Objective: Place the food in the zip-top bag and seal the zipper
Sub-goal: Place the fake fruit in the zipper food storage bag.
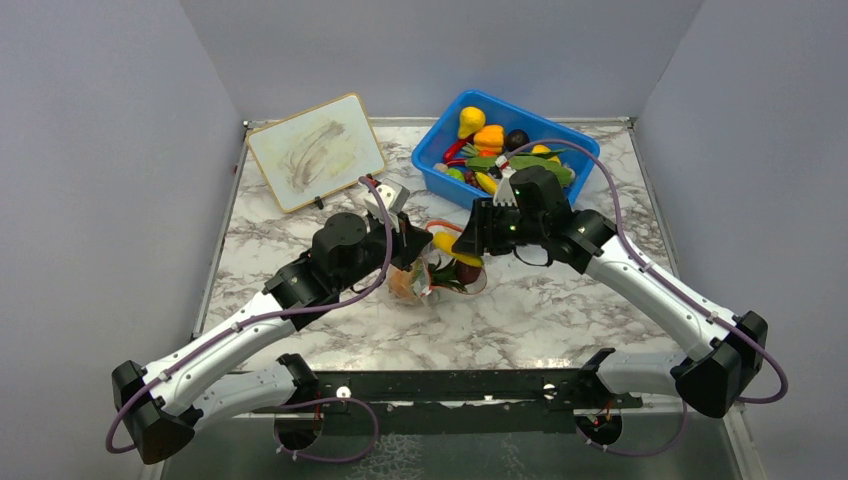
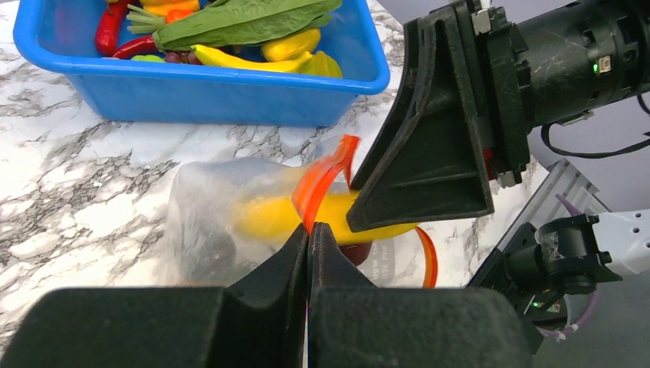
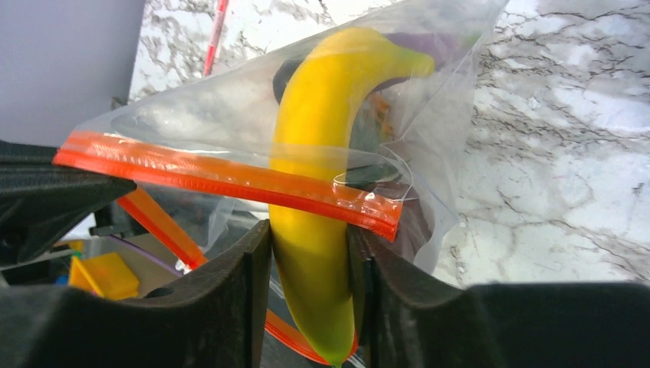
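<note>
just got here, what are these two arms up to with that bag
The left end effector is pinched shut on the red-orange zipper strip of the zip-top bag, holding its mouth open. The right end effector grips a yellow banana, which is partway through that mouth. The bag is not sealed yet, and more toy food sits in the blue bin.

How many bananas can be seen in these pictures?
2: one banana held by the right end effector at the bag mouth, another banana in the blue bin. More may hide under the leaves.
</note>
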